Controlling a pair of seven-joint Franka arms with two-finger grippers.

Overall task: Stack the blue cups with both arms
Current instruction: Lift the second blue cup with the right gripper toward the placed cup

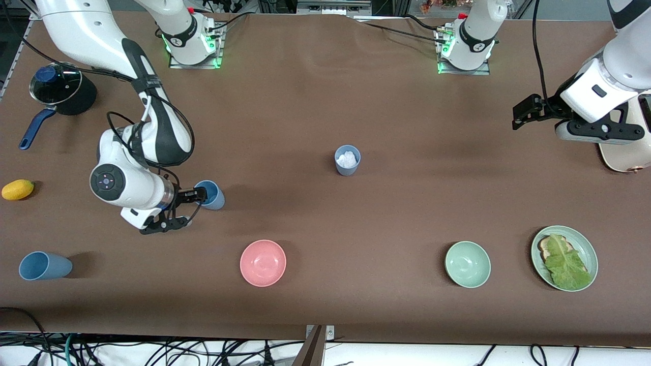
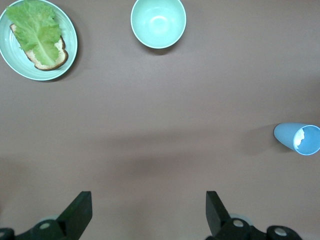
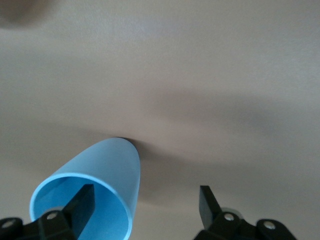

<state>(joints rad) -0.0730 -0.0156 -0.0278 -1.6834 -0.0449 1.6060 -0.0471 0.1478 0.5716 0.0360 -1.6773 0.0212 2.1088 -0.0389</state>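
Right gripper is low at the table toward the right arm's end, jaws spread wide across the rim of a blue cup. In the right wrist view one finger sits inside the cup's mouth and the other is outside its wall with a clear gap, so nothing is clamped (cannot tell whether the inner finger touches the wall). The cup looks tilted, mouth toward the gripper.

Second blue cup, upright mid-table with something white inside, is at roughly 2 o'clock from the gripped-at one in the front view, well apart. Third blue cup stands upright at about 8 o'clock from the right gripper, nearer the front camera.

Left gripper hangs over the left arm's end of the table, waiting, fingers wide apart and holding nothing. Its wrist view shows the white-filled cup, the pale green bowl and a plate with lettuce on bread.

Pink bowl is at 5 o'clock from the right gripper.
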